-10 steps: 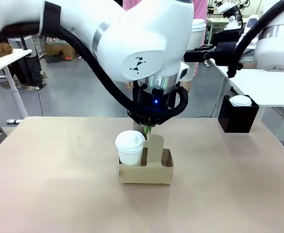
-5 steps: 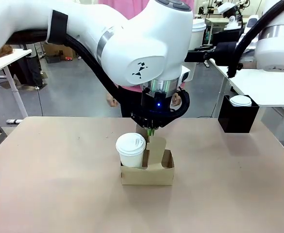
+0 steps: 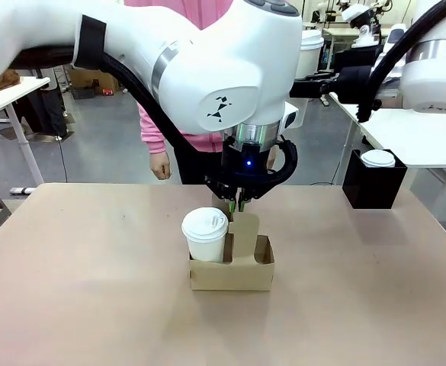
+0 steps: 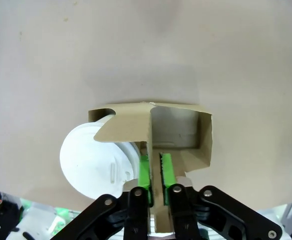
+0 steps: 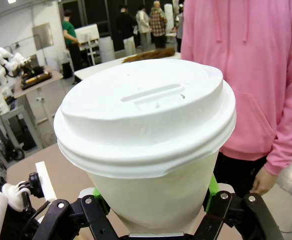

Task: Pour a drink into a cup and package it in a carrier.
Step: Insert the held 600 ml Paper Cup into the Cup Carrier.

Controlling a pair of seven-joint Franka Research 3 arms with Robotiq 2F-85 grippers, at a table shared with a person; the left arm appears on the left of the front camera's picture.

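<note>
The tan desk (image 3: 78, 290) carries the brown carrier (image 3: 230, 273) near its middle, a low box with an upright handle panel (image 4: 155, 135) between two slots. The cup (image 3: 205, 232), white with a white lid, stands in the slot on the robot's left. In the left wrist view the other slot shows its bare cardboard floor.

The left arm (image 3: 230, 69) reaches straight down over the carrier. The left jaws straddle the top of the handle panel. The green pads (image 4: 145, 167) lie close on either side of the cardboard, narrowly parted and not clamped on it.

At the desk's far right edge a black box (image 3: 371, 187) holds another lidded cup (image 3: 377, 158). A person (image 3: 158, 122) in a pink hoodie stands beyond the far edge, one hand (image 3: 160, 165) hanging down.

High at the right, the right jaws are closed on the lower wall of a second cup (image 5: 146, 150), white, lidded and upright.
</note>
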